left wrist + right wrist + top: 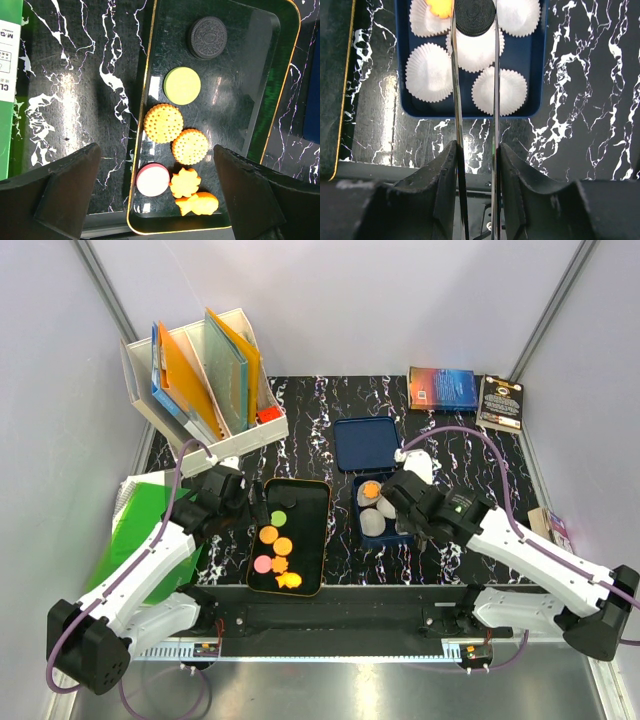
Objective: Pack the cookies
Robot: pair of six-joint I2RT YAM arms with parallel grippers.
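A black tray (pixel 325 530) holds several cookies. In the left wrist view they are a dark sandwich cookie (pixel 207 37), a green one (pixel 182 85), two round orange ones (pixel 163 123), a pink one (pixel 153 179), an orange flower (pixel 185 182) and an orange fish (pixel 198 203). My left gripper (pixel 156 155) hangs open above the tray's left edge. My right gripper (pixel 476 150) is shut on metal tongs (pixel 475 75), which pinch another dark cookie (pixel 475 17) over the blue box (pixel 470 113) of white liners (pixel 429 72). An orange cookie (pixel 440 7) lies in a far liner.
The box's blue lid (pixel 367 443) lies behind the box. A white file holder with folders (pixel 205 380) stands at the back left. Two books (pixel 445 388) lie at the back right. A green bag (pixel 140 520) lies at the left edge.
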